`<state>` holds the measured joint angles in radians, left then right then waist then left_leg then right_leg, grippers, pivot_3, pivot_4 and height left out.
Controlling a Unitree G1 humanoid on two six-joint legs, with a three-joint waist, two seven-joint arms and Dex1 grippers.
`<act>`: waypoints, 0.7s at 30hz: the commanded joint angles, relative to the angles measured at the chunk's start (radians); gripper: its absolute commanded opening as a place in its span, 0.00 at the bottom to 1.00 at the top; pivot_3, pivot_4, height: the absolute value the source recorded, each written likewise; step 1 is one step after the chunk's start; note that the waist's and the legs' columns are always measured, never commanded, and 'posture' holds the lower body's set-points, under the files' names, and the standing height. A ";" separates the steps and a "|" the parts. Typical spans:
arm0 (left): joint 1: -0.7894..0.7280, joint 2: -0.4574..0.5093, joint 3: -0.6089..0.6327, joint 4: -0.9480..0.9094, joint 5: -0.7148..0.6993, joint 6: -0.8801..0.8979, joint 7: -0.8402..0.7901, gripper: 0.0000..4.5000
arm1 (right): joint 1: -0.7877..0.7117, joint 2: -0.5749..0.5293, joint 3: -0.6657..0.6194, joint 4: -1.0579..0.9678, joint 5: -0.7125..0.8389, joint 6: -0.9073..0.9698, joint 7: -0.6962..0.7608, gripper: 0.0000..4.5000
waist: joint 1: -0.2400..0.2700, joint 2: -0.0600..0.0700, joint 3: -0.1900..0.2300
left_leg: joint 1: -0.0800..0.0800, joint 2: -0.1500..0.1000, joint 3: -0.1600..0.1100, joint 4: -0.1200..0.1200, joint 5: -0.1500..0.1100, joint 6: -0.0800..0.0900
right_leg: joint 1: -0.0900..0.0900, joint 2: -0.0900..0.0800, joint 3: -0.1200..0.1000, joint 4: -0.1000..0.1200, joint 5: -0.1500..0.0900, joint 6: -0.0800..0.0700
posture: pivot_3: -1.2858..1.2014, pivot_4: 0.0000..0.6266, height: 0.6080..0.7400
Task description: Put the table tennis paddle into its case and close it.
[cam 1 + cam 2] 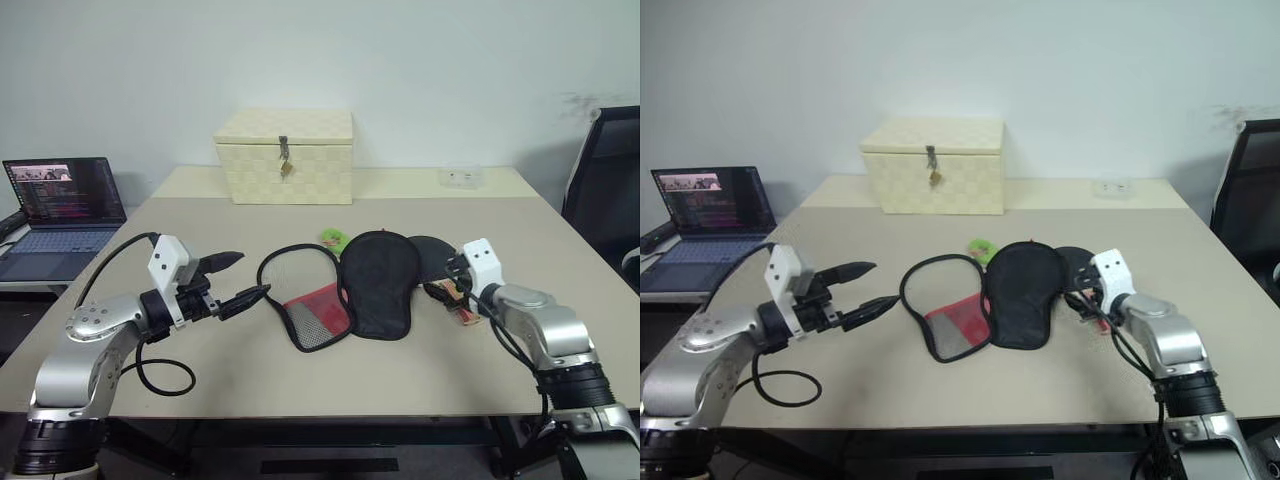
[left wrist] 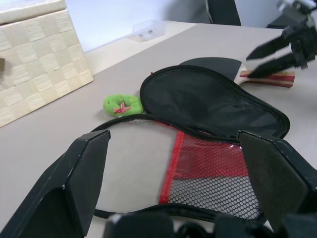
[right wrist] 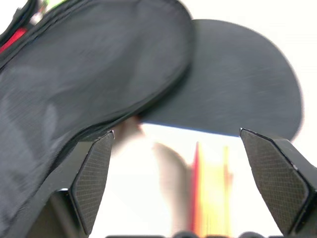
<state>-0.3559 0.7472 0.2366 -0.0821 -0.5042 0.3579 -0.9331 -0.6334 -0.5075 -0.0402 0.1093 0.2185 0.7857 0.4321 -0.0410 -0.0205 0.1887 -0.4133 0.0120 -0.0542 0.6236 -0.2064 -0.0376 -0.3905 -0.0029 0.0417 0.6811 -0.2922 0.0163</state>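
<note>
Black fabric case lies unzipped mid-table, partly covering the paddle at its right. Right gripper hangs over the handle, jaws apart; left gripper likewise spread, empty.

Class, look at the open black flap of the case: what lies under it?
Partly under the case flap lies the table tennis paddle, black rubber up, handle out. Its covered part stays hidden.

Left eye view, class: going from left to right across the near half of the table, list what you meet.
Left pincer → case, lying open → table tennis paddle, part under the case → right pincer.
</note>
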 commanded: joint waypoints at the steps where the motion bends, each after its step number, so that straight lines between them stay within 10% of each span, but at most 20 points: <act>1: -0.033 -0.001 -0.005 0.001 0.004 -0.032 -0.013 1.00 | 0.000 -0.015 -0.040 0.001 -0.020 -0.036 -0.030 1.00 | 0.000 0.000 0.000 | 0.000 0.000 0.000 0.000 0.000 0.000 | 0.000 0.000 0.000 0.000 0.000 0.000 | 0.52 0.24 1.00; 21: -0.082 0.061 -0.040 -0.039 -0.121 0.122 -0.198 1.00 | -0.025 0.073 -0.025 0.284 -0.061 -0.124 -0.062 0.96 | -0.015 0.000 0.000 | 0.002 0.000 0.002 0.002 0.000 0.000 | 0.002 0.002 0.001 0.001 0.000 0.001 | 0.52 0.24 1.00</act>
<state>-0.4103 0.7870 0.1990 -0.0884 -0.6088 0.4760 -1.1155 -0.6452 -0.4446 -0.0672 0.3752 0.1722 0.6705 0.3826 -0.0565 -0.0210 0.1885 -0.4099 0.0123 -0.0518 0.6258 -0.2063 -0.0376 -0.3879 -0.0007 0.0426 0.6822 -0.2918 0.0170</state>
